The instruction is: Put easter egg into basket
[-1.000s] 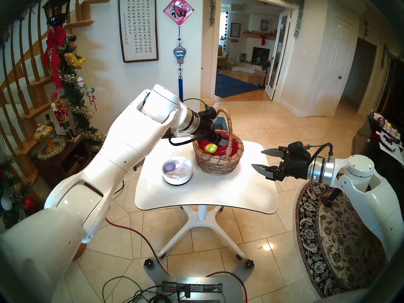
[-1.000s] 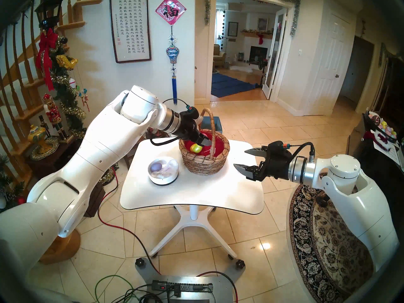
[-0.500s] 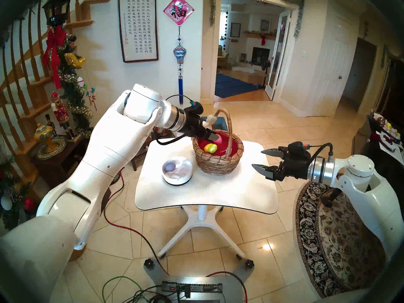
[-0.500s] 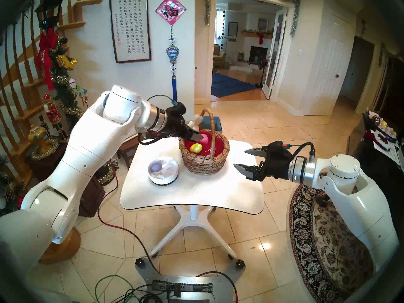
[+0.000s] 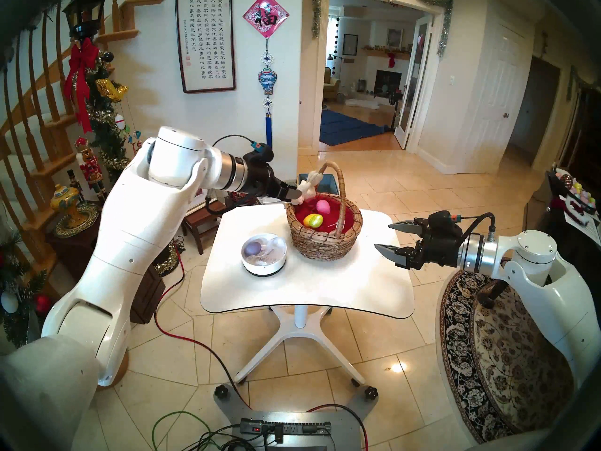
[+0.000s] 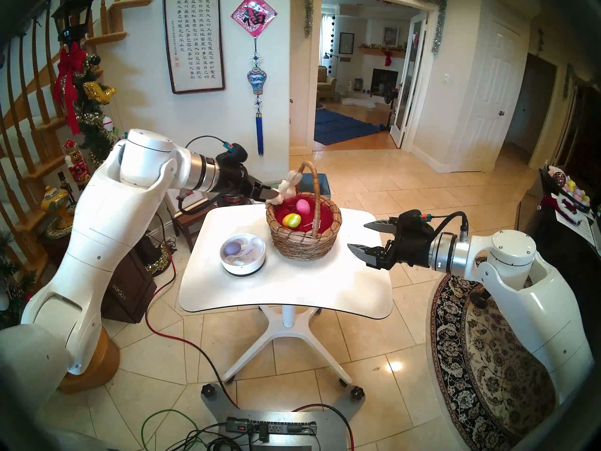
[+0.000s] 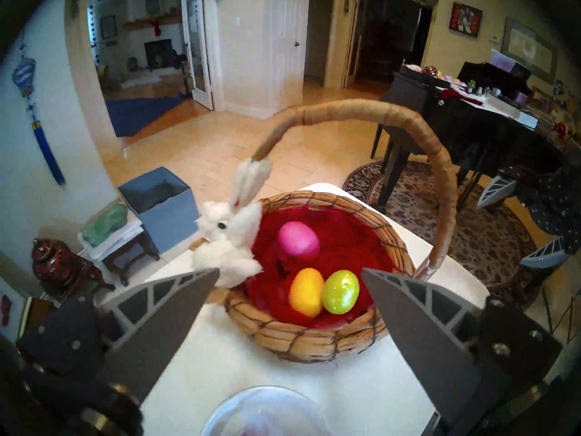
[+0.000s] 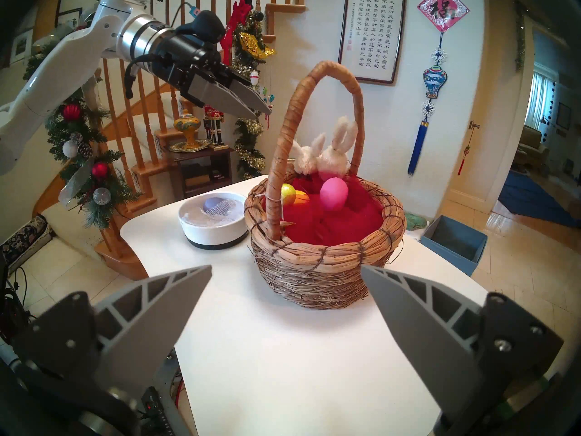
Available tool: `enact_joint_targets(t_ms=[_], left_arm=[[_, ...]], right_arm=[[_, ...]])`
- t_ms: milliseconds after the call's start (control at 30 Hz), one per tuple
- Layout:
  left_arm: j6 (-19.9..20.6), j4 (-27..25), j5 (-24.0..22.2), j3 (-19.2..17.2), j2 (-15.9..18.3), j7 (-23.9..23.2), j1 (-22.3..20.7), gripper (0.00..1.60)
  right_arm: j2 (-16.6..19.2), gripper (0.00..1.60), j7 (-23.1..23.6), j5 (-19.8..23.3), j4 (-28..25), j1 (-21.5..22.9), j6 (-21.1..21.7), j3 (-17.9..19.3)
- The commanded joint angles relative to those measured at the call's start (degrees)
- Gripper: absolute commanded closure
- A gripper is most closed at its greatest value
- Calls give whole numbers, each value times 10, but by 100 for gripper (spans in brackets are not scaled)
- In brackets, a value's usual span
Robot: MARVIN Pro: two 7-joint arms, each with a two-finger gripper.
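- The left gripper (image 5: 294, 196) is seen with its jaws wide apart and nothing between them, poised above the basket (image 5: 325, 245) rim, just beside the plush bunny (image 5: 308, 188).
- Three eggs lie on the red lining: a pink egg (image 7: 298, 243) toward the far side, and an orange egg (image 7: 306, 292) touching a green egg (image 7: 340, 291) nearer the wrist camera.
- A purple egg (image 5: 252, 248) is left in the white bowl (image 5: 264, 268), which stands on the tabletop (image 5: 309, 291) just beside the basket.
- The step in hand is judged to be the retreat from the basket, with the purple egg as the likely next pick.
- The retreat is best made upward and away from the rim, so that the bunny and the handle (image 5: 340, 186) are not snagged by a finger.
- The jaws should be kept wide for the move to the bowl, and the gripper lowered from above so that the egg is straddled across its narrow width.
- A gentle squeeze is advised, since a smooth, rounded shell can be expected to slip; the white netting around the egg may get caught.
- The right gripper (image 5: 388, 245) is held wide and empty, near the basket's right side and clear of it; it need not be moved.
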Motion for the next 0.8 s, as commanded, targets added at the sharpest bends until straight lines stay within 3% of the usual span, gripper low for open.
enact_joint_targets(t_ms=[0, 467, 767], left_arm=[[-1, -68, 3, -29, 59, 16, 69, 0], [-1, -127, -34, -100, 123, 17, 171, 0], [-1, -162, -44, -117, 160, 19, 233, 0]], right_arm=[[2, 0, 0, -1, -1, 0, -1, 3], [2, 0, 0, -1, -1, 0, -1, 3], [3, 0, 0, 0, -1, 0, -2, 3]])
